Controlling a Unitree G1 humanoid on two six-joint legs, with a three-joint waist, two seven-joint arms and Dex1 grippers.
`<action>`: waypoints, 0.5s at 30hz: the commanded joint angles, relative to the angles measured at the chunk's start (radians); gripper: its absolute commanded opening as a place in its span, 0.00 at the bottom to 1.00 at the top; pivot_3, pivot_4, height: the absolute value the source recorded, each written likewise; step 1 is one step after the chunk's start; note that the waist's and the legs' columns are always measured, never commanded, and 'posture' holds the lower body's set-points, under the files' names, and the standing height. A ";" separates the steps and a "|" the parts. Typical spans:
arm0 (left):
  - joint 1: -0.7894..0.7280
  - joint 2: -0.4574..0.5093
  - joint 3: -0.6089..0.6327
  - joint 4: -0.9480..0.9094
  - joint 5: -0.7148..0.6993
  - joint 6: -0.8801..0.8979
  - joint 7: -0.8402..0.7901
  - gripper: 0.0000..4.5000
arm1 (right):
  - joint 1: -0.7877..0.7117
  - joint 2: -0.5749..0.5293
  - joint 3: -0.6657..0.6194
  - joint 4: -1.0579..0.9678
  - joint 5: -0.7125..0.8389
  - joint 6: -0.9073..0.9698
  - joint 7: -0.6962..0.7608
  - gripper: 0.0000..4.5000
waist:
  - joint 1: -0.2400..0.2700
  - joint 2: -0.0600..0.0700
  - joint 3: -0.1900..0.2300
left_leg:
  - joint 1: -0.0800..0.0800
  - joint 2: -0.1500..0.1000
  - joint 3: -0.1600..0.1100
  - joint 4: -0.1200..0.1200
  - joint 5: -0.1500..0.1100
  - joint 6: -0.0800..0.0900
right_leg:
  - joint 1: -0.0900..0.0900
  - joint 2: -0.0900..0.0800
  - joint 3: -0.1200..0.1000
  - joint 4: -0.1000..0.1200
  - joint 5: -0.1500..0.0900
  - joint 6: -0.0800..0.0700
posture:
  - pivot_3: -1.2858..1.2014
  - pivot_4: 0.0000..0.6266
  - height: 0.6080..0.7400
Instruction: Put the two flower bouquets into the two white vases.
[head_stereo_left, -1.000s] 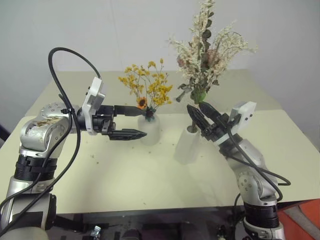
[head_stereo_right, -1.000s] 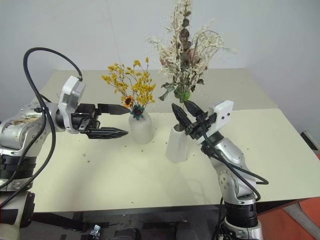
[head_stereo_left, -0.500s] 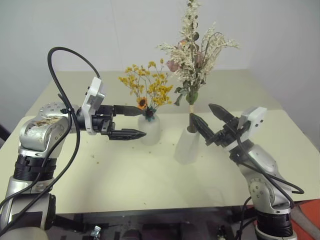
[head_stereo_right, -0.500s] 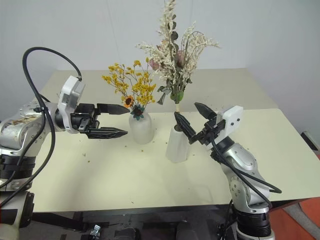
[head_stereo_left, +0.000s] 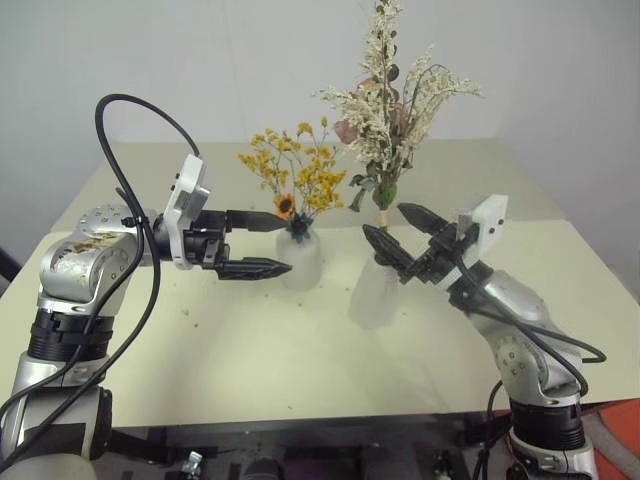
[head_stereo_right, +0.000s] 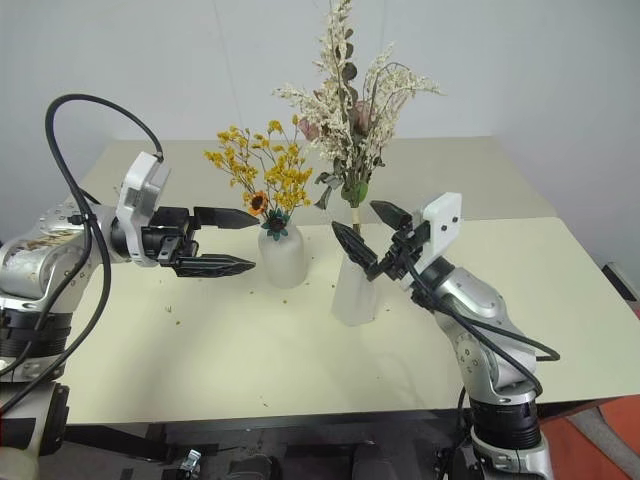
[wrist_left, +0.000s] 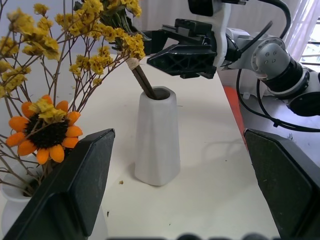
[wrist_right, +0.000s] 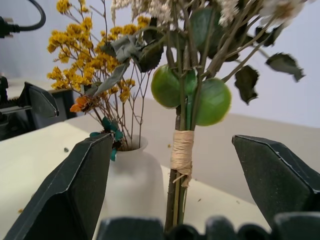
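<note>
Two white vases on my counter (head_stereo_left: 250, 340), one bouquet in each: yellow bouquet (head_stereo_left: 295, 180) in the rounded vase (head_stereo_left: 300, 262), cream bouquet (head_stereo_left: 392, 100) in the tapered vase (head_stereo_left: 372, 295). My left gripper (head_stereo_left: 262, 244) and right gripper (head_stereo_left: 400, 236) are both released, grasping nothing.

Bare lab; plain white wall (head_stereo_left: 120, 60); cream table (head_stereo_left: 250, 350).
</note>
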 joint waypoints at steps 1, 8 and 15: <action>0.001 0.005 0.029 -0.030 -0.007 -0.009 0.007 1.00 | -0.070 -0.020 -0.034 -0.002 0.062 0.106 -0.028 0.99 | 0.000 0.000 0.000 | 0.000 0.000 0.000 0.000 0.000 0.000 | 0.000 0.000 0.000 0.000 0.000 0.000 | 0.52 0.24 1.00; 0.015 0.008 0.040 -0.039 -0.011 -0.011 0.018 1.00 | -0.157 -0.065 -0.063 0.027 0.110 0.229 -0.052 0.91 | 0.001 0.000 0.000 | -0.001 0.000 0.000 0.000 0.000 0.000 | 0.000 0.000 0.000 0.000 0.000 0.000 | 0.52 0.24 1.00; 0.024 0.008 0.044 -0.045 -0.013 -0.016 0.026 1.00 | -0.164 -0.061 -0.083 0.018 0.109 0.230 -0.054 0.43 | 0.001 0.000 0.000 | -0.001 0.000 0.000 0.000 0.000 0.000 | 0.000 0.000 0.000 0.000 0.000 0.000 | 0.52 0.24 1.00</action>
